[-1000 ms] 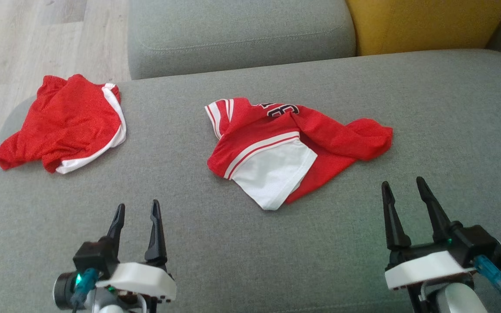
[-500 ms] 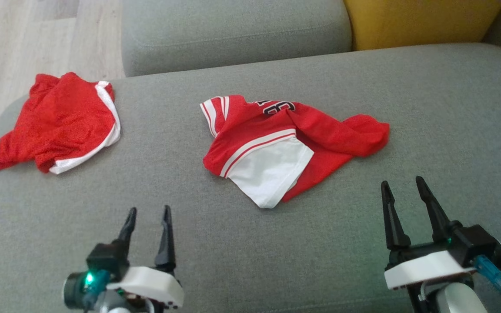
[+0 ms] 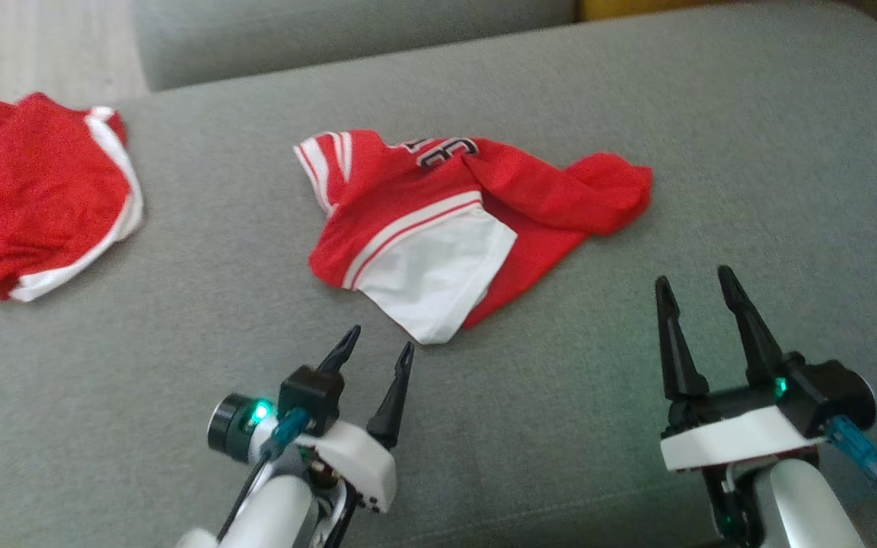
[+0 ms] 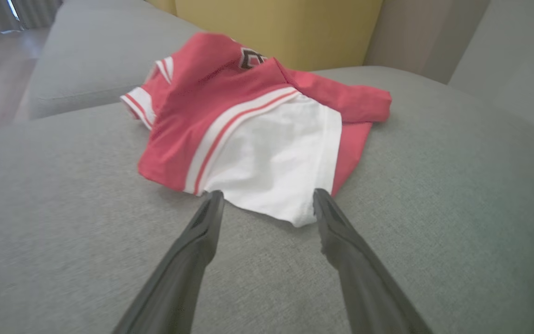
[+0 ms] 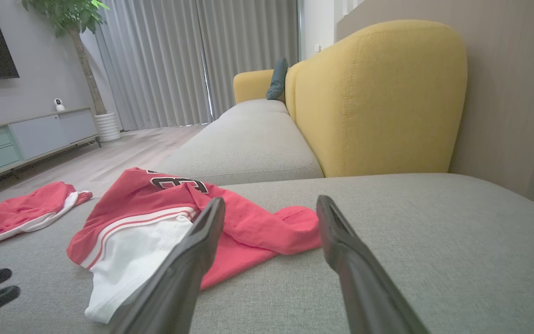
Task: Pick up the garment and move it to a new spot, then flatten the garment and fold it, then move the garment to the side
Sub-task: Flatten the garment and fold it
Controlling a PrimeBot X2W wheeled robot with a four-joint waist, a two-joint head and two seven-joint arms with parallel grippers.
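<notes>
Both jaws wide, nothing held

Grey sofa cushion (image 3: 636,152) carries the crumpled red-and-white garment (image 3: 438,221) at its middle. Right gripper (image 3: 694,274) stands upright, apart from it. Left gripper (image 3: 381,336), tilted rightward, points just short of the white panel.

Mostly red on the jersey (image 3: 408,190), plus white panel, white stripes, dark number print. Red shorts (image 3: 35,190), white trim. Grey couch (image 3: 636,114), yellow backrest (image 5: 378,93).

Left fingers (image 3: 397,384) have advanced to the garment's (image 3: 408,190) white corner; the head view shifted.
</notes>
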